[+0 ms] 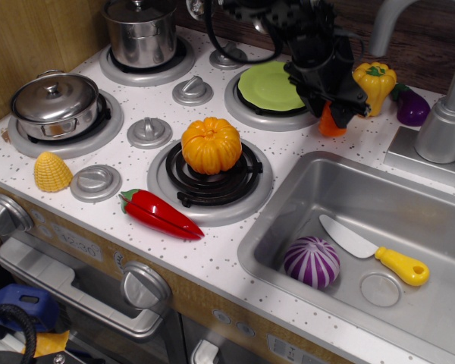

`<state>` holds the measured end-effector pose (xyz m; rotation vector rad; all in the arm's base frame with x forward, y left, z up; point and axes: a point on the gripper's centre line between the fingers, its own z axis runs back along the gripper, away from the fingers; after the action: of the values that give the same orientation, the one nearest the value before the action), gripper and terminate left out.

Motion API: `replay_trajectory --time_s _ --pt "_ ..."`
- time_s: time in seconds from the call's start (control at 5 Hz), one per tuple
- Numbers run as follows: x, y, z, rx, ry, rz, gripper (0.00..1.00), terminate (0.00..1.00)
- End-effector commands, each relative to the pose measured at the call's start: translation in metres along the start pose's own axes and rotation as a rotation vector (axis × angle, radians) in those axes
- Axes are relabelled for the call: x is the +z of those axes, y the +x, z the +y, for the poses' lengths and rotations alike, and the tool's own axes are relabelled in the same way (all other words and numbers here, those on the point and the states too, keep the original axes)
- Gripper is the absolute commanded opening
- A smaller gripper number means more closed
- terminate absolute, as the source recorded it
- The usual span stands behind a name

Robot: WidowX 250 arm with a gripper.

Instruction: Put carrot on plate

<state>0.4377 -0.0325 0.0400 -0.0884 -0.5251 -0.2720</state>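
The small orange carrot [330,125] stands on the speckled counter just right of the back-right burner, with its top hidden by the gripper. My black gripper [335,106] is directly over it, fingers down on either side of its top, and is closing on it. The carrot still rests on the counter. The round light-green plate [269,86] lies on the back-right burner, immediately left of the gripper and carrot, with its right edge partly covered by the arm.
A yellow pepper [374,82] and a purple eggplant [412,108] sit right of the carrot, by the faucet [447,114]. An orange pumpkin [211,145] is on the front burner, with a red chili [159,214] and corn [52,172] nearby. The sink [288,205] holds an onion and a knife. Two pots sit at left.
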Motion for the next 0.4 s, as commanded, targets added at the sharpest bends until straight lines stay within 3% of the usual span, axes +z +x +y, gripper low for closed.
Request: replay_trajectory --time_s 0.0,0.2 --pt "0.063 0.019 0.011 -0.058 0.075 -0.049 0.0 0.0" --pt "0.071 0.015 0.029 -0.1 0.103 -0.059 0.0 0.0"
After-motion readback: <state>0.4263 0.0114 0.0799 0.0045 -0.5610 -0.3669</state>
